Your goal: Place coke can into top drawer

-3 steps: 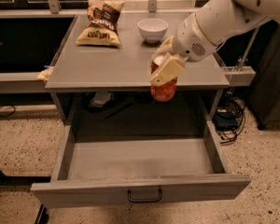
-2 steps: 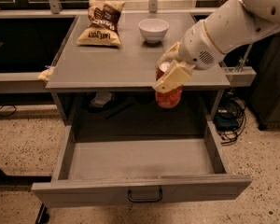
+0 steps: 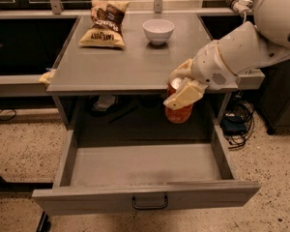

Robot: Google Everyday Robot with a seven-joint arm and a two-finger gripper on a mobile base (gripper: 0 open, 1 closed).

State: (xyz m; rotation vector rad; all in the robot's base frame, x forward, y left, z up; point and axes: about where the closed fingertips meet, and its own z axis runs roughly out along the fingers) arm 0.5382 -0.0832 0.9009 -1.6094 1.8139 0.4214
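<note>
The can, clamped roughly upright in the hand, hangs just in front of the front edge of the worktop over the rear right of the open drawer; best to lower it straight down, clear of the right wall, and release only once its base meets the floor.

On the grey table I see 1 yellow-brown chip bag lying flat at the back and 1 white bowl upright beside it, apart. Dark cables lie on the speckled floor. My gripper hangs just off the table's front edge.
</note>
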